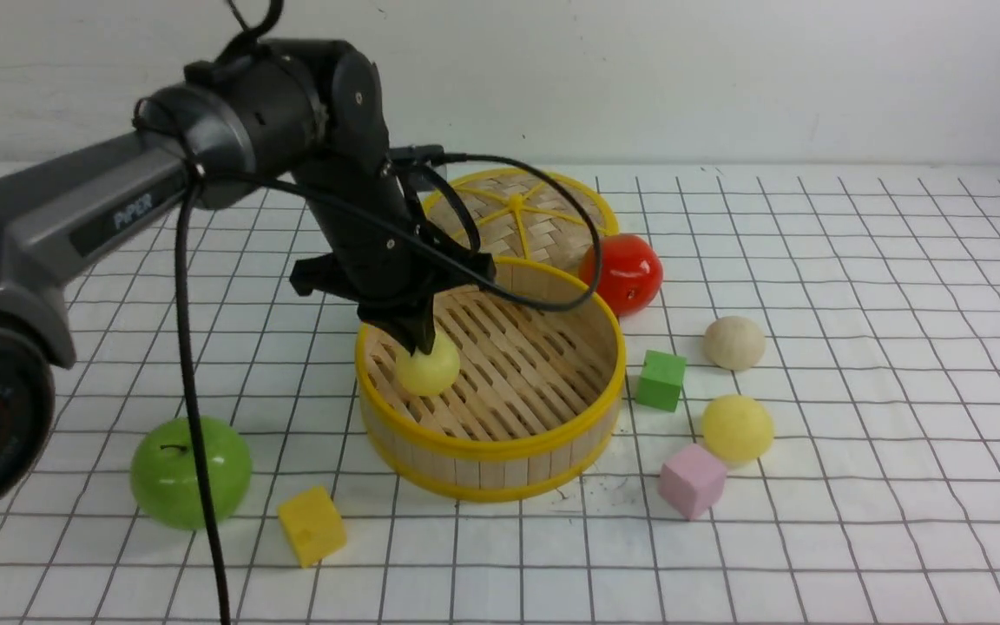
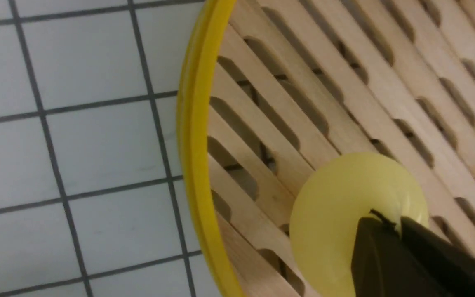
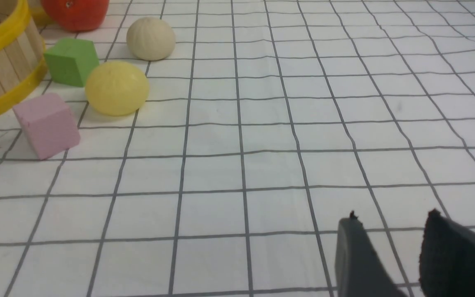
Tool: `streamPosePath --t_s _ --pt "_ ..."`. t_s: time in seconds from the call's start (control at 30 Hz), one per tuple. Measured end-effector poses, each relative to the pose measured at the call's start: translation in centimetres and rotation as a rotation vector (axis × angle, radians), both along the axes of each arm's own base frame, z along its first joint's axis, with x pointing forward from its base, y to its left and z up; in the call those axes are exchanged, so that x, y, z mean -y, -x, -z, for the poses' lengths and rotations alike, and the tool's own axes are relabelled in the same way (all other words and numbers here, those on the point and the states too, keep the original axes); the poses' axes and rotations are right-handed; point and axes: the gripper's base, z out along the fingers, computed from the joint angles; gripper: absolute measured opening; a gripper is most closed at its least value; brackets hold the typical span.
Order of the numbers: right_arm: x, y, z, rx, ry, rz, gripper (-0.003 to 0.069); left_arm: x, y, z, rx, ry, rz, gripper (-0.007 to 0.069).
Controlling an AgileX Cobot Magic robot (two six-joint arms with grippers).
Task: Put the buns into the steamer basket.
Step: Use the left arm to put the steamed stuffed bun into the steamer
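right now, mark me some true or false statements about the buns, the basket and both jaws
1. One pale yellow bun is within the steamer basket rim. True.
2. The left jaws are shut on that bun. True.
3. All three buns are in the basket. False: the cream bun and the second yellow bun lie on the cloth outside it.
4. The right jaws hold a bun. False: they stand open and empty.
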Motion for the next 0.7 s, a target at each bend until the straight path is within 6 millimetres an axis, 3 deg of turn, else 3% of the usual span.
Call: streamPosePath --t_s 0.1,0.33,0.57,0.7 --pt "0.0 0.0 0.0 0.000 0.000 0.000 0.0241 0.0 -0.2 1.0 -0.018 -0.011 0.000 0.0006" --pt "0.0 0.0 0.0 0.000 0.000 0.000 0.0241 -0.3 -0.2 0.9 -0.018 -0.034 -0.027 0.0104" --pt "0.0 0.0 0.0 0.000 0.000 0.000 0.0241 -1.1 0.4 -0.5 -0.028 -0.083 -0.092 0.0305" --pt "0.0 0.0 0.0 0.000 0.000 0.000 0.0241 -1.5 1.2 -2.2 -0.037 -0.093 -0.091 0.0346"
